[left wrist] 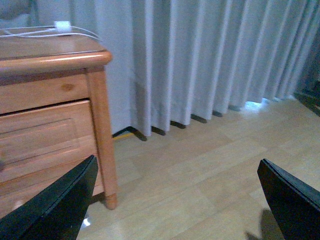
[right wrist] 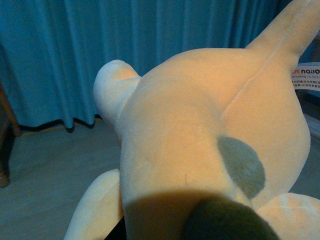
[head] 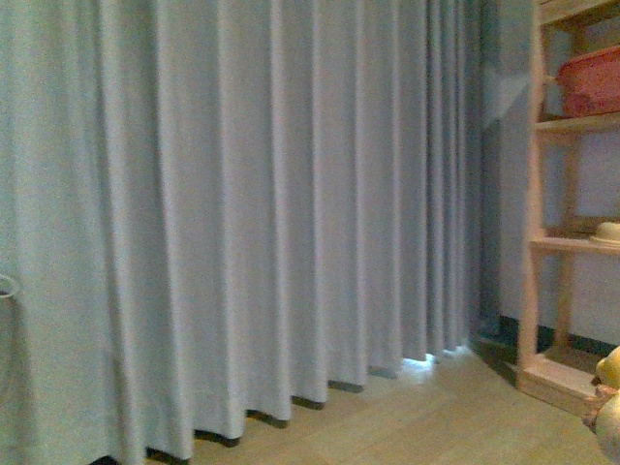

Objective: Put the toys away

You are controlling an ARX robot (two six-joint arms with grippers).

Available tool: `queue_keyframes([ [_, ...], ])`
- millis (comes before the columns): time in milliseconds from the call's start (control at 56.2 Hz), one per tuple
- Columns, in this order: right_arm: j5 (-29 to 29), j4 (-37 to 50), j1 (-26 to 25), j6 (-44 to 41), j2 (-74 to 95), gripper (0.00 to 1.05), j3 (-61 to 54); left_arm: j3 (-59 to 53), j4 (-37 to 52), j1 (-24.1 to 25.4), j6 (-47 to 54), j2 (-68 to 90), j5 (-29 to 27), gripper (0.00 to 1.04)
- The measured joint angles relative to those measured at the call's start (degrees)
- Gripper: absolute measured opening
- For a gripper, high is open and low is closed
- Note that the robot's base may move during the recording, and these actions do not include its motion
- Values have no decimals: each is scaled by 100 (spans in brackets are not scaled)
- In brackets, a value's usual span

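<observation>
Mostly the front view is filled by a pale grey curtain [head: 242, 213] hanging in folds down to a light wood floor [head: 426, 417]. At the right edge stands a wooden shelf [head: 535, 194], with a red basket [head: 591, 82] on an upper board and a pale round thing, too blurred to name, on the board below. The plush [head: 610, 370] just shows in the lower right corner of that view, near the shelf's base, cut off by the frame.

From the right wrist the plush [right wrist: 190, 135] is very close and takes up most of the picture. It is orange-yellow and rounded, with a dark oval mark [right wrist: 242, 167] on it, paler limbs, and a white printed tag [right wrist: 306, 77] at one side. Curtain and floor lie behind it. A dark blur at the near edge hides the right end effector. I cannot tell whether its fingers are apart or clamped on the plush, or whether the plush rests on anything.

From the left wrist, the left end effector [left wrist: 177, 162] has its two black fingers [left wrist: 60, 205] spread wide apart, with only bare floor between them. Beside it stands a wooden cabinet [left wrist: 50, 125] with a panelled drawer front. A white cable [left wrist: 45, 31] lies on its top, and the curtain is behind it.
</observation>
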Motion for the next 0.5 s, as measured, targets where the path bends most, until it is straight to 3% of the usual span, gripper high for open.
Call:
queue_keyframes([
  [498,7,0,0,0,0,17,0,0,-2,0,0,2,2,99],
])
